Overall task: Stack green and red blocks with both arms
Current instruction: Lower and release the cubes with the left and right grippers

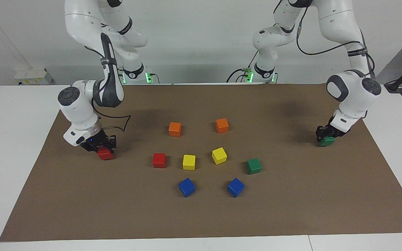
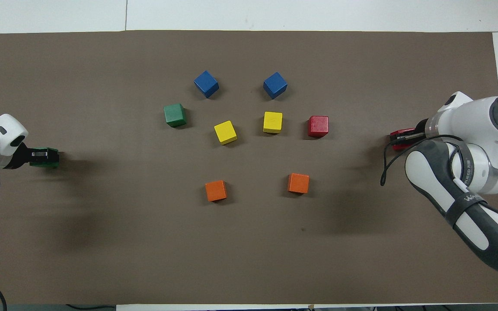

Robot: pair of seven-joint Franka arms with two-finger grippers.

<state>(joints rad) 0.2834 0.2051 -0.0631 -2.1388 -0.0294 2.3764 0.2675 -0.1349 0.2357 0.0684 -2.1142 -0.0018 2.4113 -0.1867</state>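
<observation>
Green block (image 1: 326, 141) sits clamped in the left hand (image 1: 325, 136), red block (image 1: 105, 154) in the right hand (image 1: 101, 145).

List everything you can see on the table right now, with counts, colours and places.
Red blocks: 2; one on the mat beside a yellow block, one in the right gripper.
Green blocks: 2; one on the mat, one in the left gripper.
Yellow blocks: 2, mid-mat.
Orange blocks: 2, nearest the robots.
Blue blocks: 2, farthest from the robots.
Mat: 1, brown, covering the white table.
Left gripper: shut on its green block, at the left arm's end.
Right gripper: shut on its red block, at the right arm's end.
</observation>
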